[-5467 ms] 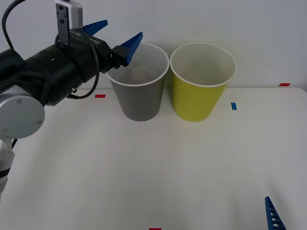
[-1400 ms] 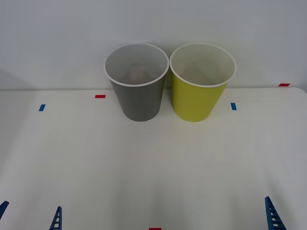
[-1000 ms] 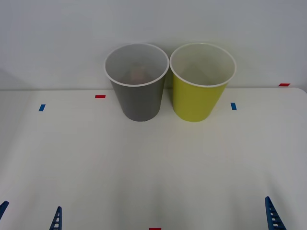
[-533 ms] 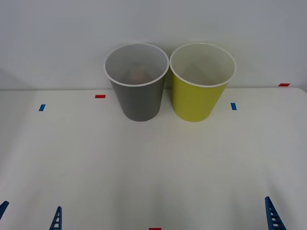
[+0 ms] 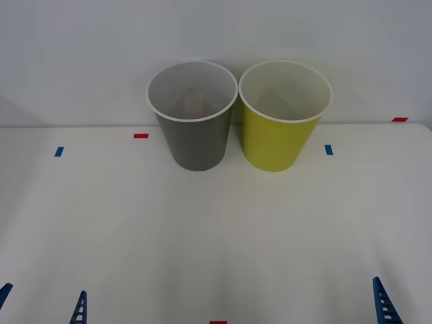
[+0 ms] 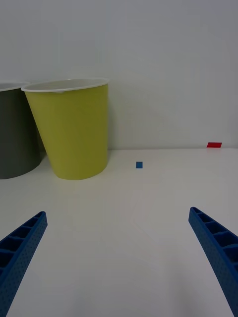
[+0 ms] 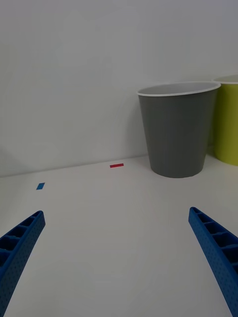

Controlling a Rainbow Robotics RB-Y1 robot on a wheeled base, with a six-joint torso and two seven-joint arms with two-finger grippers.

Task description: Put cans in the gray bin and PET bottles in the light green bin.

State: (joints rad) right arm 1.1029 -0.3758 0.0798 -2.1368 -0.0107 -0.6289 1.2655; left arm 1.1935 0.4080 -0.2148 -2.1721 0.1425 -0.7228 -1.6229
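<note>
The gray bin [image 5: 196,145] and the light green bin [image 5: 277,142] stand upright side by side at the table's far edge, gray one on the left. A faint reddish shape low inside the gray bin looks like the can [image 5: 196,103]. PET bottles are out of view. My left gripper [image 5: 44,291] rests open at the front left edge, well short of the gray bin [image 7: 176,133], with nothing between its fingers. My right gripper [image 6: 117,213] is open and empty at the front right, facing the light green bin [image 6: 74,133].
The white table [image 5: 216,229] carries small tape marks: red [image 5: 140,136] and blue [image 5: 59,151] on the left, blue [image 5: 329,149] and red [image 5: 399,119] on the right. A plain white wall stands right behind the bins.
My left arm has drawn back from above the gray bin to the table's front edge, fingers open throughout. Over the last second nothing has moved.
</note>
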